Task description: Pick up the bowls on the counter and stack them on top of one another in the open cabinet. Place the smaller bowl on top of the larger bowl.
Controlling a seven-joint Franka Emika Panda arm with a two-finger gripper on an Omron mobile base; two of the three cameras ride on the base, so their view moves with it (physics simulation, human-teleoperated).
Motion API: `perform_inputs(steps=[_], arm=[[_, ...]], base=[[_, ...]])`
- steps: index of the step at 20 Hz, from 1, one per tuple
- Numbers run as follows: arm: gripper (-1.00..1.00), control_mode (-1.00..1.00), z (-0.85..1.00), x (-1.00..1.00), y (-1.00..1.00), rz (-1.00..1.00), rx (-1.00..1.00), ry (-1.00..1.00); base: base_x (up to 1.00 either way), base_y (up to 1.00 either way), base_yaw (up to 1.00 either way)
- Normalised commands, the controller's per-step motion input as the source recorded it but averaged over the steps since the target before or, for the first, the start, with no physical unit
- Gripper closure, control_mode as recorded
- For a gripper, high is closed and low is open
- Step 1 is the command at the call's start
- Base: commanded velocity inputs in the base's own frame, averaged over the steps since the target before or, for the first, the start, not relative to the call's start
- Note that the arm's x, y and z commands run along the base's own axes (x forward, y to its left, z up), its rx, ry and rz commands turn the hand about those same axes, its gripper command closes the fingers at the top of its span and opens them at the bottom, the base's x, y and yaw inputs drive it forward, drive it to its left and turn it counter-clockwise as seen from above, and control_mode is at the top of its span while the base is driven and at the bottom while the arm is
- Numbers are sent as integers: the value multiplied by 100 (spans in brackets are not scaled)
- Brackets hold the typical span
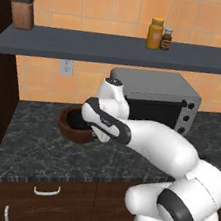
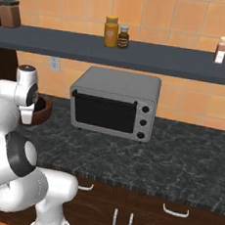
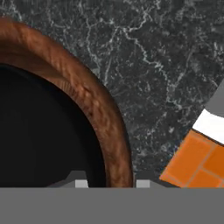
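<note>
Down on the counter (image 1: 36,146), left of the toaster oven (image 1: 157,97), sits the brown bowl (image 1: 72,126). Its inside reads black in all views; whether that is the black bowl nested inside or just shadow, cannot tell.

Gripper (image 3: 109,183) sits right at the bowl's near rim. Hand view: thick wooden rim (image 3: 103,118) curves down between the two fingertips, one tip (image 3: 81,183) over the dark interior, the other (image 3: 142,183) outside over the stone. Jaws straddle the rim wall and are still open around it, not closed onto it. The rest of the jaws is cut off at the frame's bottom edge, so the opening is read from the visible gap only.

Left base view: the wrist and forearm lie across the bowl's right side, covering that part of the rim. Bowl appears to rest on the stone, upright. Right base view: bowl (image 2: 42,109) peeks out just behind the white hand, at the far left of the counter.

Above, the slate shelf (image 1: 117,50) runs the width of the wall. On it: a brown canister (image 1: 22,11) at left, a yellow jar (image 1: 155,33) and small dark jar (image 1: 166,39) side by side near the middle, a spice shaker (image 2: 221,49) at right. Outlet (image 1: 65,67) on the tiles under the shelf, above the bowl.
</note>
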Motion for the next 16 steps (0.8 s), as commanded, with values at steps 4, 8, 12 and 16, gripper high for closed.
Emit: perform_inputs(steps=[4,8,12,16], arm=[[100,-100,99,-91,-37,-19,0,-1],[100,-100,100,-70,-53,-14,0,0],[100,-100,100,-58,-40,-17,0,0],[100,-100,100,-31,-36,-13,0,-5]], base=[[0,0,0],[0,0,0],[0,0,0],[0,0,0]])
